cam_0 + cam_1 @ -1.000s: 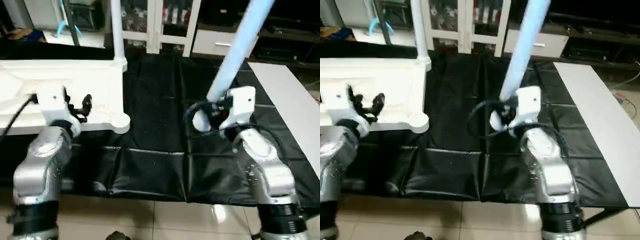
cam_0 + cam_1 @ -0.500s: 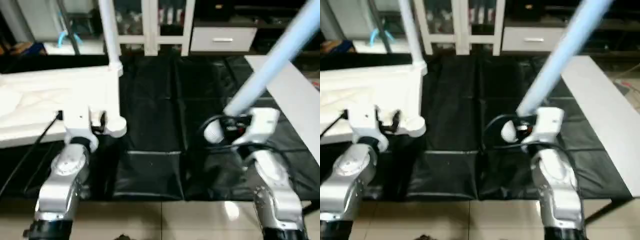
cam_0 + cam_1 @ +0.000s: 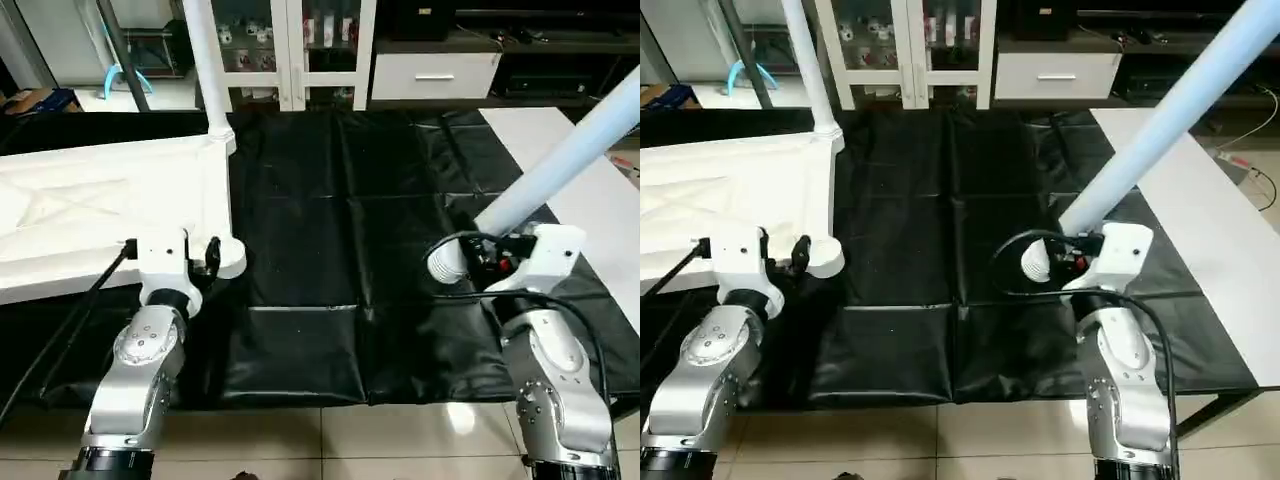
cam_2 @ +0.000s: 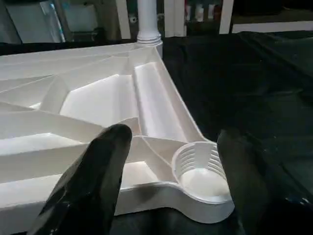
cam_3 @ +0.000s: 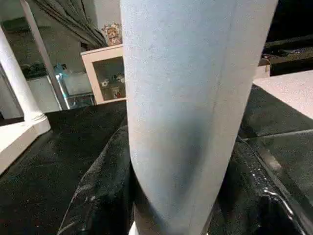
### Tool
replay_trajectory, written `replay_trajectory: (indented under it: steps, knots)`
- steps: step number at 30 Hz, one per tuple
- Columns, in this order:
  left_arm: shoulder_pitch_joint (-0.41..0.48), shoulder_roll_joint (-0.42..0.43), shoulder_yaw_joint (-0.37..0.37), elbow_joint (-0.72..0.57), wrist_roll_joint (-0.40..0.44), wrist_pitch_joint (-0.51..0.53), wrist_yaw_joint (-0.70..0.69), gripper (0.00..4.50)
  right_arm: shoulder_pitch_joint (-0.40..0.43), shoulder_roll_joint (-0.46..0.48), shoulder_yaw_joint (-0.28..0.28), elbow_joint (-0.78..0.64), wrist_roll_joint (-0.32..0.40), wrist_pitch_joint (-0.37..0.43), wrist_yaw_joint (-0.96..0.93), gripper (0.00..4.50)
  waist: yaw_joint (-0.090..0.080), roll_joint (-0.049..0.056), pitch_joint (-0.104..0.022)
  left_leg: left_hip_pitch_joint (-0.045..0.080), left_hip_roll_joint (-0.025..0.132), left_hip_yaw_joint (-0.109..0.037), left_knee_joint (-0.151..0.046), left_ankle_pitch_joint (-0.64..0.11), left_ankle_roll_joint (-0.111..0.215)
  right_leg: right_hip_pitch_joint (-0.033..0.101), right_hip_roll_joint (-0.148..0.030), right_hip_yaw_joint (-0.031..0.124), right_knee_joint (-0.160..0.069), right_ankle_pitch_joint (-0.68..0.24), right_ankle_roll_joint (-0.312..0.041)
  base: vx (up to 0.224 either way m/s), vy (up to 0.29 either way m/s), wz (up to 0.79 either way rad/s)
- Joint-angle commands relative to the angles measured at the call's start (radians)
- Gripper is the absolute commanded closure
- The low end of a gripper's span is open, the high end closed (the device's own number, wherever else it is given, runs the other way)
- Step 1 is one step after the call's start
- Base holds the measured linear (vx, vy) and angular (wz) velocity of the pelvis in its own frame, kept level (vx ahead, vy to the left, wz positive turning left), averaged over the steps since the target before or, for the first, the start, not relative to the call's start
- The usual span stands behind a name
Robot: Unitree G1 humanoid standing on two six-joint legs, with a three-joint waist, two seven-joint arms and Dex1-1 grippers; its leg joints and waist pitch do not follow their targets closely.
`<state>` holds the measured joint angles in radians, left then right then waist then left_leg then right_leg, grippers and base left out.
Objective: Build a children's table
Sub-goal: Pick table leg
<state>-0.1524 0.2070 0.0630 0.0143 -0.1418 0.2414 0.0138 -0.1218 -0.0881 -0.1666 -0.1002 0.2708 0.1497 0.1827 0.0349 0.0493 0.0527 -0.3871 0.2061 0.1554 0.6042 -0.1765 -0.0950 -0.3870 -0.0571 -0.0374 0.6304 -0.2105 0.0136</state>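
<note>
Moved: left gripper, out over the tabletop a second ago, now sits at its near corner socket.
Eye views: tabletop lies underside-up at the black mat's left edge; one leg stands in its far corner.
Left wrist: fingers released, straddling the socket.
Right wrist: right gripper grasping a tilted leg.

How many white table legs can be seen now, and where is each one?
2. One leg stands upright in the far corner socket of the tabletop. The other leg is tilted, held in the right gripper over the black sheet. More legs may lie outside the pictures.
</note>
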Motion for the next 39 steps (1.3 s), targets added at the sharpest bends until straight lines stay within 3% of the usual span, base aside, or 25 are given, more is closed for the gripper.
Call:
replay_trajectory:
  steps: [1, 7, 8, 10, 11, 14, 15, 16, 18, 19, 21, 22, 24, 25, 26, 28, 30, 31, 32, 33, 34, 35, 36, 38, 39]
  knots:
    - [0.010, -0.006, 0.008, 0.009, 0.008, -0.012, 0.006, 1.28, -0.013, 0.006, 0.003, 0.008, 0.007, -0.022, 0.002, 2.69, 0.002, -0.010, -0.064, 0.012, 0.007, 0.003, -0.071, -0.207, 0.013, 0.032, -0.052, 0.035, -0.087, -0.162, -0.142, 0.000, 0.000, 0.00]
    - [0.013, -0.004, 0.016, 0.017, 0.018, -0.028, 0.019, 1.28, -0.012, 0.015, 0.001, -0.001, 0.011, -0.021, -0.002, 2.69, 0.001, -0.009, -0.061, 0.013, 0.008, 0.003, -0.073, -0.228, 0.013, 0.030, -0.052, 0.035, -0.091, -0.207, -0.131, 0.000, 0.000, 0.00]
    - [0.009, 0.001, 0.021, 0.018, 0.017, -0.032, 0.015, 1.28, -0.014, 0.019, 0.006, -0.008, 0.012, -0.017, -0.005, 2.69, -0.001, -0.002, -0.061, 0.015, 0.008, 0.003, -0.073, -0.236, 0.009, 0.027, -0.051, 0.036, -0.092, -0.212, -0.128, 0.000, 0.000, 0.00]
    - [-0.011, 0.031, -0.002, 0.022, 0.038, -0.062, -0.027, 1.28, -0.037, 0.040, 0.023, -0.020, 0.015, -0.010, -0.016, 2.69, 0.000, -0.002, -0.061, 0.014, 0.008, 0.001, -0.074, -0.240, 0.007, 0.028, -0.051, 0.035, -0.092, -0.216, -0.127, 0.000, 0.000, 0.00]
    - [-0.011, 0.031, -0.002, 0.022, 0.038, -0.062, -0.027, 1.28, -0.037, 0.040, 0.023, -0.020, 0.015, -0.010, -0.016, 2.69, 0.000, -0.014, -0.062, 0.012, 0.007, 0.002, -0.075, -0.233, 0.011, 0.028, -0.052, 0.036, -0.090, -0.222, -0.122, 0.000, 0.000, 0.00]
    - [-0.056, 0.045, -0.017, 0.016, 0.058, -0.095, -0.046, 1.28, -0.075, 0.056, 0.042, -0.028, -0.005, 0.016, -0.049, 2.69, 0.000, -0.013, -0.062, 0.016, 0.010, 0.002, -0.077, -0.219, 0.001, 0.027, -0.052, 0.036, -0.087, -0.204, -0.124, 0.000, 0.000, 0.00]
    - [-0.074, 0.038, -0.014, 0.020, 0.051, -0.111, -0.052, 1.28, -0.082, 0.060, 0.049, -0.037, -0.001, 0.023, -0.050, 2.69, -0.002, -0.029, -0.061, 0.015, 0.010, 0.004, -0.076, -0.215, 0.004, 0.027, -0.051, 0.036, -0.089, -0.197, -0.124, 0.000, 0.000, 0.00]
    - [-0.089, 0.033, -0.012, 0.024, 0.045, -0.120, -0.057, 1.28, -0.091, 0.062, 0.052, -0.042, 0.003, 0.029, -0.050, 2.69, 0.002, -0.021, -0.063, 0.016, 0.010, 0.002, -0.075, -0.204, 0.004, 0.028, -0.053, 0.037, -0.084, -0.189, -0.126, 0.000, 0.000, 0.00]
    - [-0.114, -0.005, 0.016, 0.044, 0.001, -0.114, -0.046, 1.28, -0.092, 0.082, 0.056, -0.033, 0.035, 0.016, -0.026, 2.69, 0.004, -0.030, -0.065, 0.018, 0.011, 0.007, -0.073, -0.182, 0.009, 0.027, -0.054, 0.039, -0.083, -0.147, -0.133, 0.000, 0.000, 0.00]
    - [-0.119, -0.014, 0.021, 0.050, -0.004, -0.110, -0.039, 1.28, -0.093, 0.086, 0.057, -0.027, 0.039, 0.013, -0.021, 2.69, 0.004, -0.028, -0.065, 0.015, 0.011, 0.006, -0.074, -0.177, 0.009, 0.029, -0.054, 0.038, -0.079, -0.138, -0.136, 0.000, 0.000, 0.00]
    - [-0.135, -0.004, 0.001, 0.038, 0.018, -0.124, -0.047, 1.28, -0.116, 0.065, 0.087, -0.019, 0.007, 0.043, -0.011, 2.69, 0.003, -0.034, -0.068, 0.015, 0.011, 0.006, -0.073, -0.164, 0.008, 0.033, -0.052, 0.037, -0.076, -0.107, -0.134, 0.000, 0.000, 0.00]
    - [-0.144, 0.000, -0.012, 0.009, 0.037, -0.120, -0.037, 1.28, -0.147, 0.052, 0.098, -0.027, 0.004, 0.079, -0.003, 2.69, -0.002, -0.063, -0.068, 0.014, 0.012, 0.010, -0.072, -0.154, 0.013, 0.035, -0.050, 0.036, -0.078, -0.087, -0.133, 0.000, 0.000, 0.00]
    - [-0.136, 0.013, -0.017, -0.019, 0.042, -0.103, -0.044, 1.28, -0.161, 0.054, 0.101, -0.036, 0.010, 0.094, -0.004, 2.69, -0.001, -0.055, -0.068, 0.015, 0.014, 0.009, -0.072, -0.143, 0.012, 0.034, -0.055, 0.037, -0.070, -0.083, -0.131, 0.000, 0.000, 0.00]
    - [-0.124, 0.022, -0.011, -0.056, 0.045, -0.078, -0.035, 1.28, -0.168, 0.051, 0.108, -0.051, 0.017, 0.117, 0.000, 2.69, -0.002, -0.060, -0.067, 0.016, 0.016, 0.010, -0.074, -0.142, 0.010, 0.033, -0.054, 0.036, -0.070, -0.082, -0.131, 0.000, 0.000, 0.00]
    - [-0.118, 0.026, -0.008, -0.074, 0.046, -0.065, -0.031, 1.28, -0.170, 0.049, 0.111, -0.059, 0.020, 0.127, 0.002, 2.69, -0.002, -0.058, -0.067, 0.019, 0.018, 0.010, -0.074, -0.145, 0.004, 0.031, -0.053, 0.036, -0.069, -0.070, -0.128, 0.000, 0.000, 0.00]
    - [-0.115, 0.036, 0.009, -0.121, 0.021, -0.015, -0.037, 1.28, -0.174, 0.034, 0.124, -0.081, 0.027, 0.159, 0.020, 2.69, -0.003, -0.081, -0.066, 0.020, 0.020, 0.012, -0.075, -0.150, 0.001, 0.032, -0.051, 0.037, -0.069, -0.062, -0.126, 0.000, 0.000, 0.00]
    - [-0.116, 0.076, 0.019, -0.161, 0.021, -0.002, -0.068, 1.28, -0.174, 0.009, 0.148, -0.102, 0.011, 0.184, 0.042, 2.69, 0.001, -0.072, -0.065, 0.025, 0.018, 0.011, -0.074, -0.143, -0.009, 0.028, -0.049, 0.036, -0.065, -0.038, -0.125, 0.000, 0.000, 0.00]
    - [-0.116, 0.095, 0.018, -0.164, 0.039, -0.004, -0.081, 1.28, -0.174, -0.001, 0.159, -0.104, 0.017, 0.198, 0.055, 2.69, 0.000, -0.073, -0.064, 0.026, 0.018, 0.012, -0.074, -0.153, -0.013, 0.028, -0.048, 0.037, -0.066, -0.041, -0.124, 0.000, 0.000, 0.00]
    - [-0.112, 0.111, 0.012, -0.161, 0.070, -0.013, -0.086, 1.28, -0.175, -0.013, 0.170, -0.100, 0.021, 0.204, 0.072, 2.69, 0.004, -0.091, -0.060, 0.002, 0.008, -0.008, -0.091, -0.218, 0.012, 0.055, -0.061, 0.015, -0.067, -0.104, -0.115, 0.000, 0.000, 0.00]
    - [-0.112, 0.111, 0.012, -0.161, 0.070, -0.013, -0.086, 1.28, -0.175, -0.013, 0.170, -0.100, 0.021, 0.204, 0.072, 2.69, 0.000, -0.081, -0.057, 0.004, 0.008, -0.012, -0.096, -0.264, 0.026, 0.058, -0.066, 0.008, -0.074, -0.157, -0.104, 0.000, 0.000, 0.00]
    - [-0.099, 0.106, 0.014, -0.176, 0.078, -0.012, -0.091, 1.28, -0.174, -0.017, 0.171, -0.090, 0.020, 0.199, 0.081, 2.69, -0.004, -0.083, -0.052, 0.008, 0.007, -0.024, -0.098, -0.357, 0.051, 0.062, -0.077, -0.004, -0.089, -0.286, -0.093, 0.002, -0.002, 0.29]
    - [-0.088, 0.107, 0.010, -0.193, 0.084, -0.011, -0.095, 1.28, -0.172, -0.017, 0.170, -0.087, 0.024, 0.198, 0.083, 2.69, -0.003, -0.073, -0.049, 0.013, 0.007, -0.028, -0.100, -0.431, 0.055, 0.074, -0.085, -0.016, -0.109, -0.427, -0.089, 0.002, -0.002, 0.29]
    - [-0.067, 0.116, -0.006, -0.225, 0.098, 0.003, -0.099, 1.28, -0.169, -0.015, 0.162, -0.090, 0.037, 0.213, 0.089, 2.69, -0.007, -0.076, -0.045, 0.014, 0.004, -0.029, -0.097, -0.478, 0.059, 0.085, -0.087, -0.030, -0.129, -0.539, -0.083, 0.019, 0.001, 0.32]
    - [-0.059, 0.116, -0.012, -0.232, 0.101, 0.005, -0.099, 1.28, -0.164, -0.015, 0.162, -0.093, 0.039, 0.214, 0.092, 2.69, -0.006, -0.067, -0.041, 0.015, 0.003, -0.029, -0.095, -0.490, 0.060, 0.103, -0.094, -0.049, -0.150, -0.612, -0.080, 0.033, 0.009, 0.35]
    - [-0.054, 0.117, -0.019, -0.239, 0.098, 0.014, -0.104, 1.28, -0.157, -0.013, 0.162, -0.100, 0.041, 0.217, 0.093, 2.69, -0.006, -0.064, -0.045, 0.025, 0.009, -0.032, -0.097, -0.481, 0.058, 0.108, -0.088, -0.055, -0.151, -0.571, -0.094, 0.048, 0.018, 0.35]
